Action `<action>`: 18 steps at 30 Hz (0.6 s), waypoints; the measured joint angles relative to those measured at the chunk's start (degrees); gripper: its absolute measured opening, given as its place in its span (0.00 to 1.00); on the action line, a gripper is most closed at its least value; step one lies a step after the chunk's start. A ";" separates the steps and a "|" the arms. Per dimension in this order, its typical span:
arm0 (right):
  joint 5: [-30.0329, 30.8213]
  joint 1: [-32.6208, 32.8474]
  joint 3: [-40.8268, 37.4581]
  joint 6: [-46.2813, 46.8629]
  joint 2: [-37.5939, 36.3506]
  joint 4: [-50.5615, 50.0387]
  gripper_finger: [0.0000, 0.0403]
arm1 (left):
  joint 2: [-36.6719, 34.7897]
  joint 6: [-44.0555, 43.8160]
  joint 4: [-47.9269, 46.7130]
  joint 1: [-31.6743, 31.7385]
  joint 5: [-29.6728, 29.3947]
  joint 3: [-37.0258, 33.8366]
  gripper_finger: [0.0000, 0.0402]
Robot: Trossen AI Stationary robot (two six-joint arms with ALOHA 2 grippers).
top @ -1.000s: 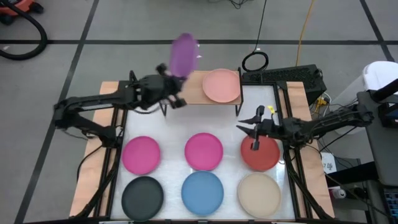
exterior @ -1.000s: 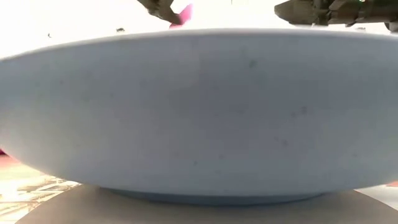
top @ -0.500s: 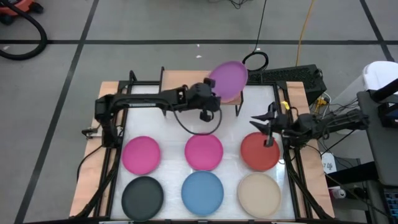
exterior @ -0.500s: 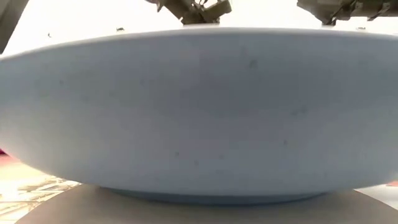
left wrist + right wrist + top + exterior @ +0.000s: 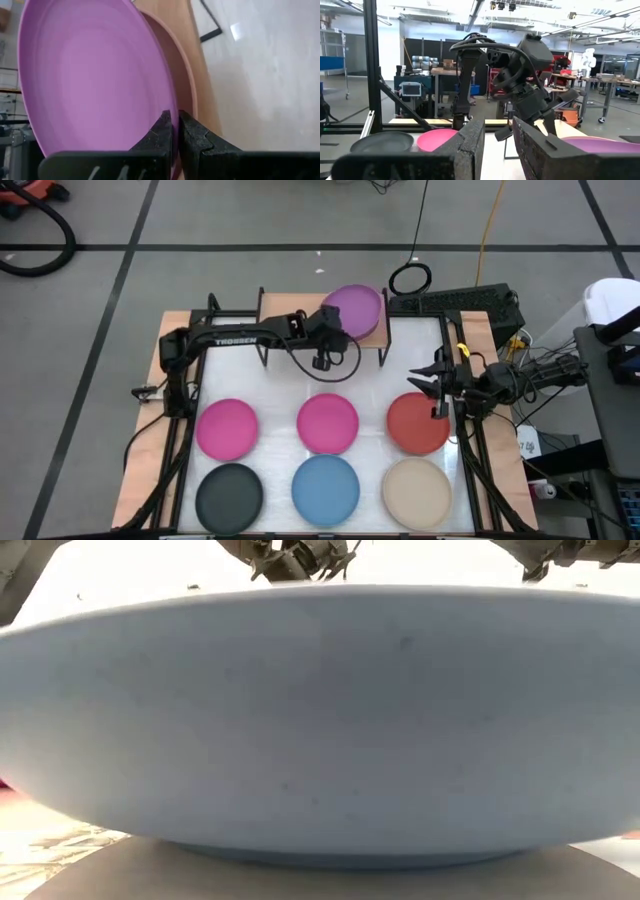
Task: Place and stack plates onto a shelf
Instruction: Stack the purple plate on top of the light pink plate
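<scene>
L gripper point(image 5: 338, 326) jaws clamped on purple plate point(image 5: 356, 311) rim, plate over pink plate point(image 5: 175, 70) at shelf point(image 5: 272, 331) far right. R gripper point(image 5: 428, 383) jaws apart above red plate point(image 5: 416, 425), right side of surface point(image 5: 280, 385).

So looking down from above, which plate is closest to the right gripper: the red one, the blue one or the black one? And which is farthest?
From the right gripper, in the high view:
1. Red plate, right beneath and beside it, on the table's right side.
2. Blue plate, front row, middle.
3. Black plate, front row, far left corner, farthest.
</scene>
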 joint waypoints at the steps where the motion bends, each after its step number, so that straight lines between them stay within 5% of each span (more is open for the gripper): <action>1: 0.01 0.00 0.00 -0.02 0.02 -0.02 0.21 | -0.01 0.02 -0.07 0.14 0.01 0.00 0.03; 18: 0.10 0.00 -0.04 0.09 0.98 -0.87 0.21 | -1.56 -2.15 2.33 0.02 0.19 -0.09 0.20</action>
